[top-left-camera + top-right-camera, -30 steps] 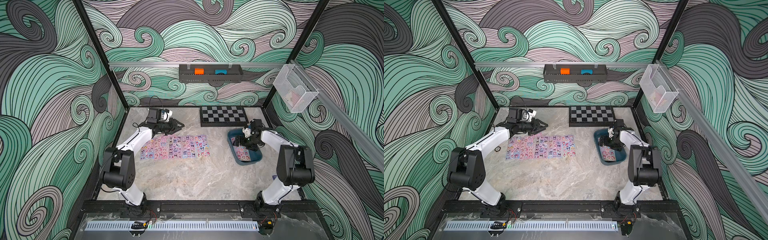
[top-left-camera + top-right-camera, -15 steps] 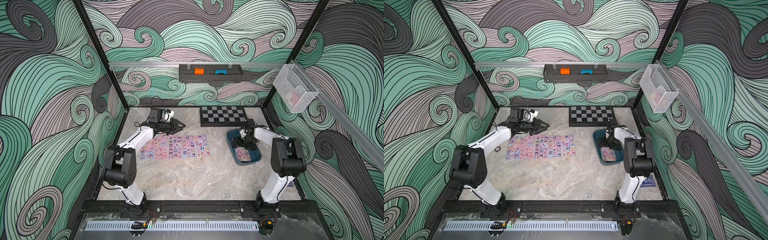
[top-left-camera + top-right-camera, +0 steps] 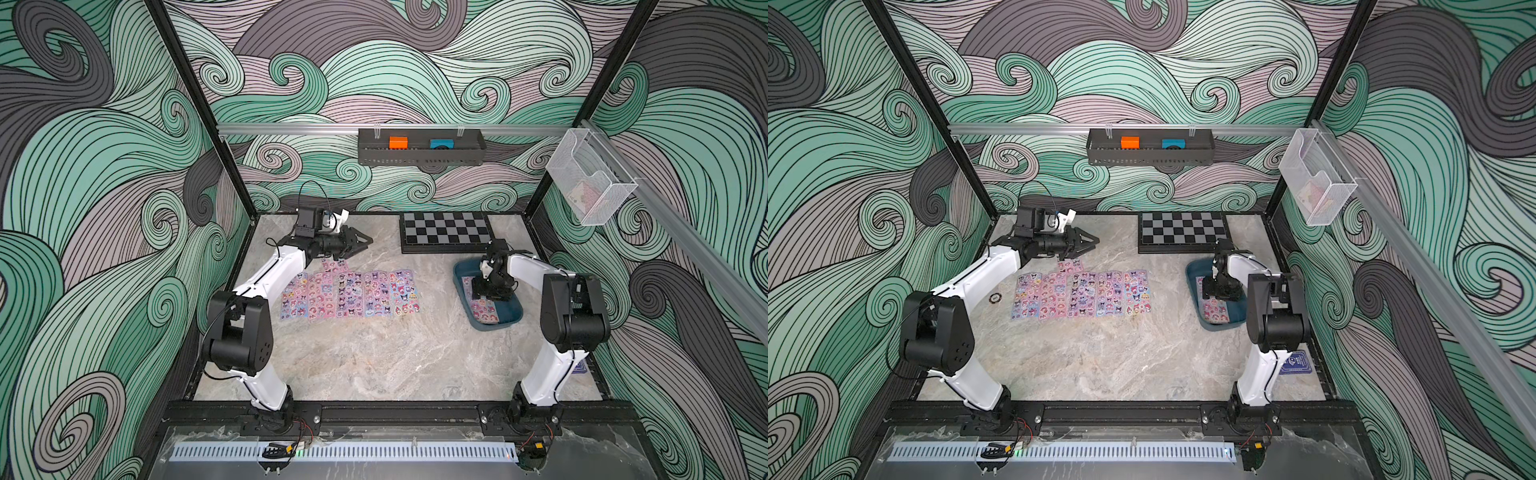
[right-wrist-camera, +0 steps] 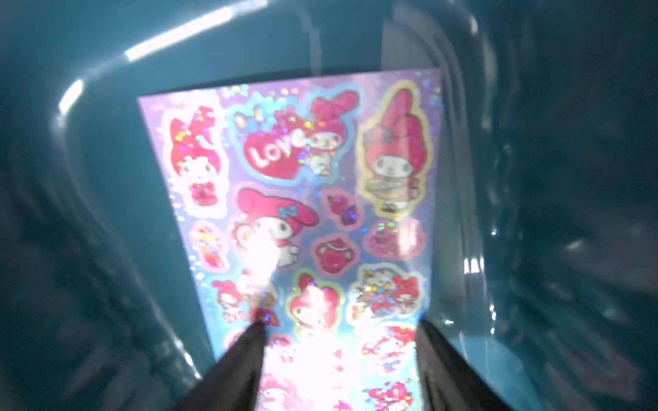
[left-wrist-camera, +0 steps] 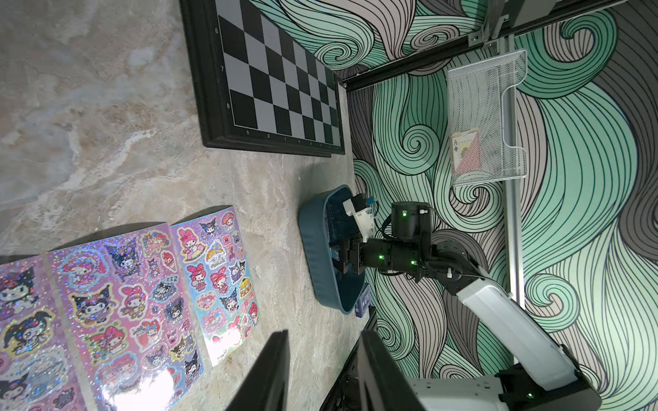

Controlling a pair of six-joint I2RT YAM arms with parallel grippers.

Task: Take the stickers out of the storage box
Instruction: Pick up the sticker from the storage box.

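Several stickers lie side by side on the marble table in both top views. One more sticker sheet lies flat in the dark teal storage box at the right. My right gripper points down into the box. In the right wrist view its jaws stand apart over the sheet, one fingertip on it and the other at its edge. My left gripper hovers open and empty above the far end of the row, seen also in the left wrist view.
A chessboard lies at the back, just beyond the box. A black wall tray holds an orange and a blue block. A white wire-mesh bin hangs on the right wall. A dark blue card pack lies behind the right arm's base.
My right arm has swung its elbow inward and its gripper has come down onto the sheet in the box, jaws narrower than before. The left arm has hardly moved.
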